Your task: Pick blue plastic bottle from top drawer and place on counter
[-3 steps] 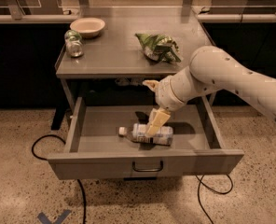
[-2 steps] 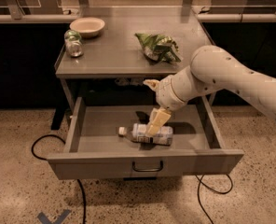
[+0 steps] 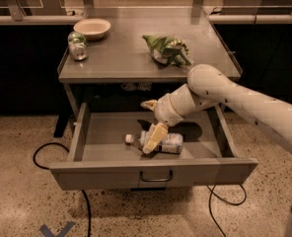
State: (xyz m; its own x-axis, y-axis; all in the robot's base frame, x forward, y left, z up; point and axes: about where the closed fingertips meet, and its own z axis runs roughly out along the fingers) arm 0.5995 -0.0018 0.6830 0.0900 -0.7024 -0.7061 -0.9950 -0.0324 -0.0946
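1. Grey metal top drawer (image 3: pixel 79 137): pulled fully out below the counter (image 3: pixel 121 63), dark wire handle (image 3: pixel 156 177) on its front; the gripper hangs inside it, towards the front wall.
2. Blue plastic bottle (image 3: pixel 170 143): lies on its side on the drawer floor, directly under the gripper. Its white cap (image 3: pixel 129 138) points out to the gripper's left and its labelled body runs out to the gripper's right.
3. Gripper (image 3: pixel 155 138): pale yellow tip, lowered from the white arm (image 3: pixel 225 95) across the bottle's neck end and touching or nearly touching it. It is open, not closed on the bottle.
4. Change: the gripper has come down towards the bottle. The bottle sits where it did a second ago, and the bottle is not lifted.
5. Reading: the grasp is probably being set, and the lift out of the drawer is not yet begun.
6. Counter contents, all above and behind the gripper: green and silver drink can and pale bowl (image 3: pixel 91 27) to the far left, green bag (image 3: pixel 166 49) nearly straight above. Bare surface between can and bag looks the likely spot to set the bottle down.
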